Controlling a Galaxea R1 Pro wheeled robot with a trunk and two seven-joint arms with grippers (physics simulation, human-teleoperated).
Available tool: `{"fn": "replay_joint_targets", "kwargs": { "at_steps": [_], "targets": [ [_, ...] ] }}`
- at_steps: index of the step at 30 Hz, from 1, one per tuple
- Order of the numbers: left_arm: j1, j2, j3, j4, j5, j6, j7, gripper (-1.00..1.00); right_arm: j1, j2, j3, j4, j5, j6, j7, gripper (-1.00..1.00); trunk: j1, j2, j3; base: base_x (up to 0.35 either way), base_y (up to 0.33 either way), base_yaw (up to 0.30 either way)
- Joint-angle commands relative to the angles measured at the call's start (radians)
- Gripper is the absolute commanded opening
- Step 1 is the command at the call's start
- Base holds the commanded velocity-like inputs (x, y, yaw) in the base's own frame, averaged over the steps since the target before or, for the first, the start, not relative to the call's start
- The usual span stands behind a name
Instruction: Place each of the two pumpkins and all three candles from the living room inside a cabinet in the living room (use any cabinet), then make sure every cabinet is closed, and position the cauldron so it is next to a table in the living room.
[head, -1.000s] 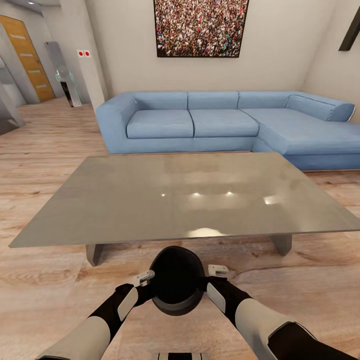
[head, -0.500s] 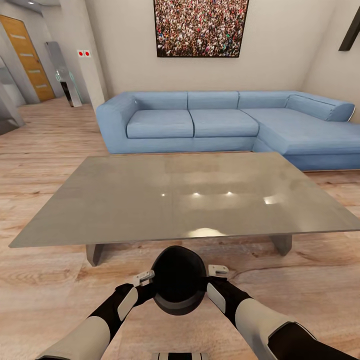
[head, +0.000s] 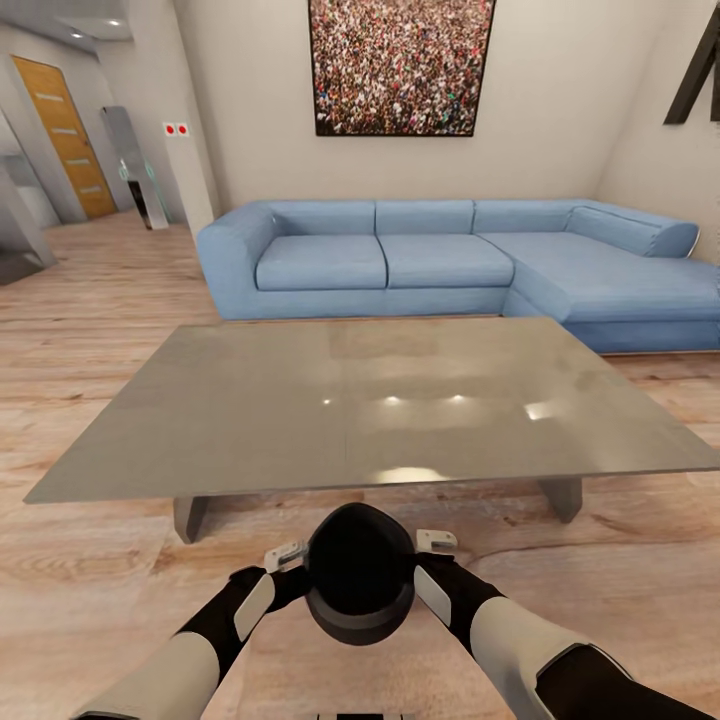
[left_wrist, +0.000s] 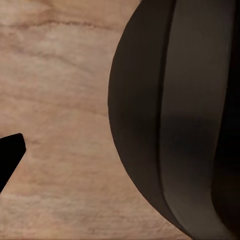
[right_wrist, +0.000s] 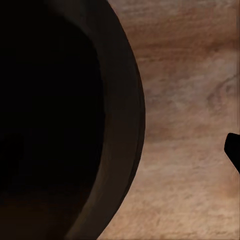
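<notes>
Pale wooden floor (head: 90, 330) ran through the living room, with a long blue corner sofa (head: 440, 255) against the far wall and a framed picture of a dense crowd (head: 400, 65) hanging above it. Between the sofa and the robot stood a low grey table (head: 360, 400) with a glossy top that mirrored a few ceiling lights. An orange door (head: 65, 135) showed down the hallway at the far left, and a small white plate with two red dots (head: 176, 129) sat on the wall corner; no writing on it could be read.

Just in front of the table's near edge, low in the head view, the cauldron (head: 358, 585) was held between both arms above the floor. It was tipped so that its wide mouth faced up and toward the camera, and its axis leaned from the mouth down and away toward the table. Its inside was plain black, with nothing visible in it.

The left tool (head: 288, 555) pressed against one side of the pot and the right tool (head: 436, 541) against the opposite side, so the pot was squeezed between them. Whether each tool's own fingers were spread or pressed together could not be told. In the left wrist view the dark rounded wall of the cauldron (left_wrist: 175, 125) hung over the floorboards; the right wrist view looked at its rim and dark interior (right_wrist: 60, 125).
</notes>
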Motion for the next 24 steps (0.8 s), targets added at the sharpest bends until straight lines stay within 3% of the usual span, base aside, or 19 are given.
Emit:
{"fn": "replay_joint_targets", "kwargs": {
  "at_steps": [1, 13, 24],
  "targets": [
    [0.000, 0.001, -0.006, -0.002, 0.010, 0.005, 0.009, 1.00, 0.000, 0.000, 0.006, -0.001, -0.005, 0.005, -0.007, 1.00, -0.001, 0.000, 0.003, 0.000, 0.000, 0.000],
    [0.000, 0.001, -0.006, -0.005, 0.010, 0.008, 0.007, 1.00, 0.000, 0.000, 0.006, -0.001, -0.005, 0.005, -0.007, 1.00, -0.001, 0.000, 0.011, 0.000, 0.000, 0.000],
    [0.000, 0.001, -0.005, -0.005, 0.011, 0.008, 0.007, 1.00, 0.000, 0.000, 0.005, -0.001, -0.005, 0.005, -0.007, 1.00, -0.006, 0.003, 0.053, 0.000, 0.000, 0.000]
  ]
}}
